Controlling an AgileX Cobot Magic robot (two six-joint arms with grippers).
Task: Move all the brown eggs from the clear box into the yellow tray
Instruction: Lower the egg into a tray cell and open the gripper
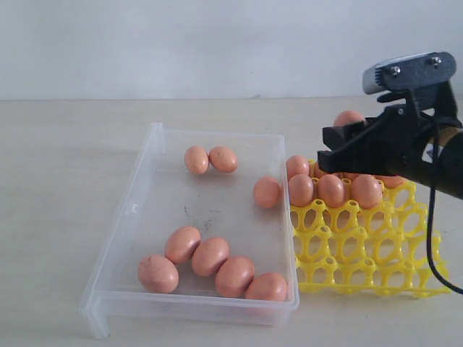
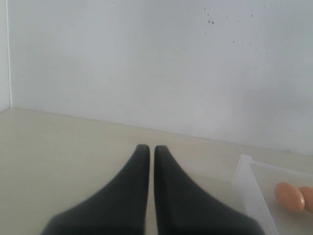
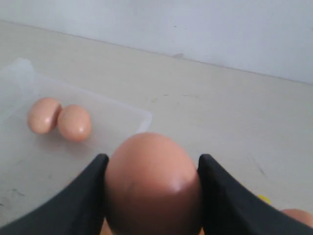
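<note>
My right gripper (image 3: 153,159) is shut on one brown egg (image 3: 152,188), its fingers pressed on both sides. In the exterior view this gripper (image 1: 323,148) hovers over the back rows of the yellow tray (image 1: 362,253), with the held egg (image 1: 349,117) showing above its fingers. Several brown eggs (image 1: 331,190) sit in the tray's back cups, some hidden behind the gripper. The clear box (image 1: 137,210) holds several eggs: two at the back (image 1: 209,159), one near the right wall (image 1: 267,192), a cluster at the front (image 1: 210,256). My left gripper (image 2: 147,147) is shut and empty over bare table.
The tray's front cups (image 1: 376,271) hold nothing. A black cable (image 1: 432,246) hangs down by the tray's right side. A corner of the clear box (image 2: 244,181) with two eggs (image 2: 289,196) shows in the left wrist view. A pale wall stands behind the table.
</note>
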